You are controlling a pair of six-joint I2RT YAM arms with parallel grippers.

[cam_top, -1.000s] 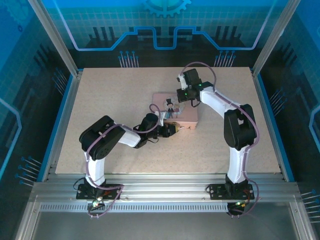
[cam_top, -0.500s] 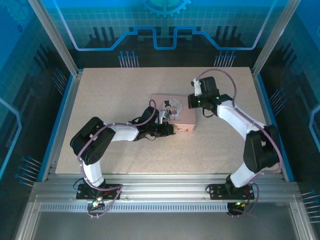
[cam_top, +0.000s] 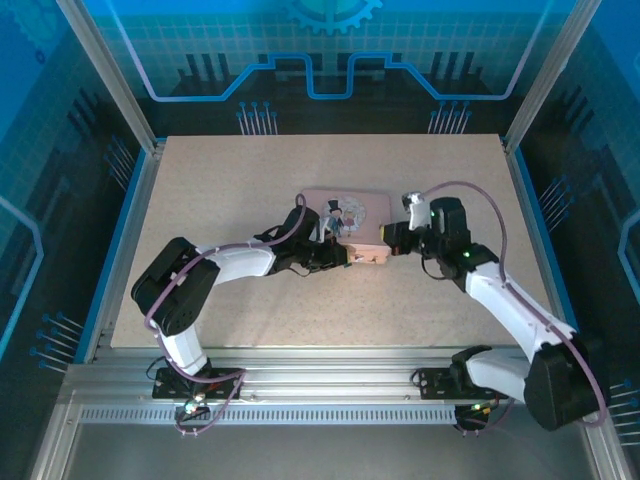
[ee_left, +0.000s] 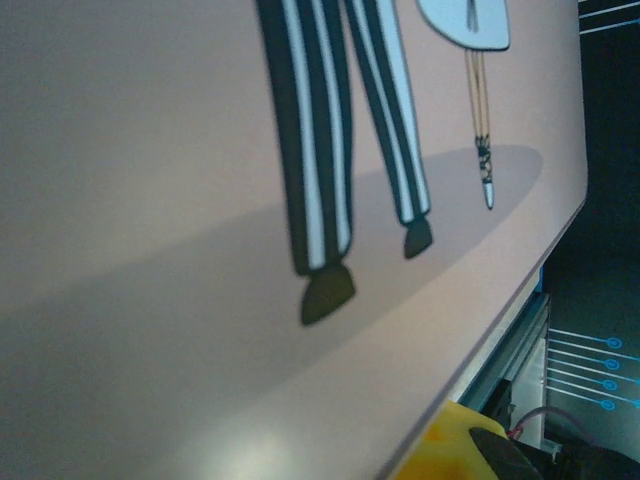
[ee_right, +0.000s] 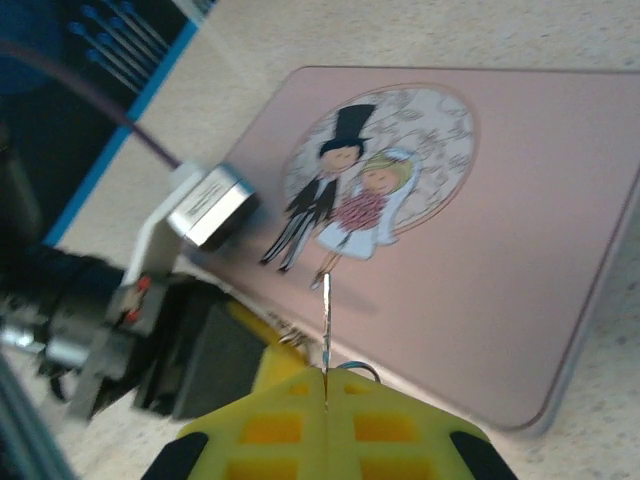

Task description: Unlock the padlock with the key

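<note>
At the pink box's (cam_top: 370,212) edge, your right pincer (ee_right: 325,385) pinches the key (ee_right: 326,310); your left pincer (cam_top: 347,257) grips the box.

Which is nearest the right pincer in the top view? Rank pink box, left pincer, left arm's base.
1. pink box, just left of the right pincer
2. left pincer, at the box's near edge
3. left arm's base, near-left corner

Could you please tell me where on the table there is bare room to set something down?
The table is bare along its far edge behind the pink box and in both far corners. It is crowded at the box's near edge, where the left claw and right claw sit close together.
</note>
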